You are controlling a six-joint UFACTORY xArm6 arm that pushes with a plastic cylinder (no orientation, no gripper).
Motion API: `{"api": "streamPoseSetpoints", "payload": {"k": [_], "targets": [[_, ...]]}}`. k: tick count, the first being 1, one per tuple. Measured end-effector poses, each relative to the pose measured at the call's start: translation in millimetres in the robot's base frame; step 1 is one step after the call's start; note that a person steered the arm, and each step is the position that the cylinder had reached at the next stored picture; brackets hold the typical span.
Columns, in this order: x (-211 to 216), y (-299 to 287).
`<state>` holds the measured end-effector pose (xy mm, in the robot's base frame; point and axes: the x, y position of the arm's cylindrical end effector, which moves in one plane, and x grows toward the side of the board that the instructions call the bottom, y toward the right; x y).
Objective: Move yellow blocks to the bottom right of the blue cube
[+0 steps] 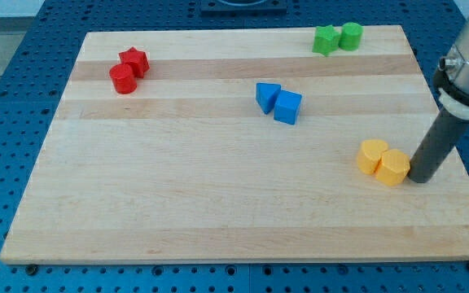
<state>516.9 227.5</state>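
Two yellow blocks lie touching at the view's lower right: a yellow rounded block (372, 155) and a yellow hexagonal block (394, 167) just right of it. The blue cube (287, 107) sits near the board's middle, with a blue triangular block (267, 96) touching its left side. The yellow blocks are below and to the right of the blue cube, some way off. My tip (419, 177) rests on the board right next to the hexagonal yellow block's right side; whether it touches cannot be told.
A red star block (134, 60) and a red cylinder (123, 79) sit at the upper left. A green star block (326, 39) and a green cylinder (350, 36) sit at the top right. The wooden board (218, 203) ends close to the right of my tip.
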Motion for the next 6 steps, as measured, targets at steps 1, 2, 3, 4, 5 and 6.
{"api": "streamPoseSetpoints", "payload": {"k": [1, 2, 3, 4, 5, 6], "targets": [[10, 2], [15, -13], [14, -38], [13, -54], [10, -71], [3, -82]]}}
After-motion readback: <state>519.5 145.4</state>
